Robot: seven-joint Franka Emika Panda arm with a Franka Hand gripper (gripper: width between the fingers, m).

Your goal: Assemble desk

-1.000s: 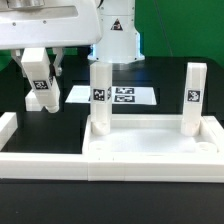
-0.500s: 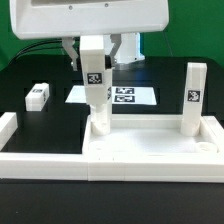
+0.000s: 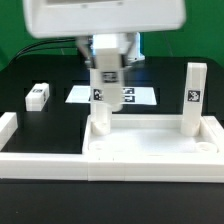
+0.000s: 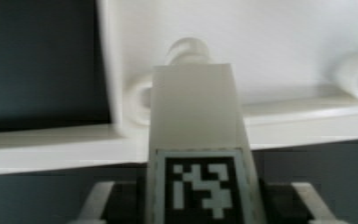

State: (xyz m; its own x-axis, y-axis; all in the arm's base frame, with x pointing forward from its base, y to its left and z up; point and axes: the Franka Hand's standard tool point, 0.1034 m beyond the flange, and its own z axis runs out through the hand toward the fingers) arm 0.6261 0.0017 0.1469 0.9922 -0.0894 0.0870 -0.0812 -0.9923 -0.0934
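My gripper (image 3: 107, 62) is shut on a white square leg (image 3: 108, 80) with a black-and-white tag, held upright over the left part of the white tray-like tabletop (image 3: 150, 150). In the exterior view this held leg overlaps a leg (image 3: 100, 122) standing in the far left corner socket. Another leg (image 3: 193, 97) stands in the far right corner. A further leg (image 3: 38, 95) lies flat on the black table at the exterior view's left. In the wrist view my gripper (image 4: 204, 200) clamps the leg (image 4: 197, 120), whose far end points toward a round socket (image 4: 190, 48) of the tabletop (image 4: 265, 40).
White border rails (image 3: 40, 152) run along the front left beside the tabletop, with a short upright end (image 3: 8, 125). The marker board (image 3: 135, 96) lies flat behind the tabletop. A second round socket (image 4: 354, 70) shows in the wrist view.
My gripper has carried the held leg from the exterior view's left to above the tabletop's left side. The lying leg at the left has come into sight.
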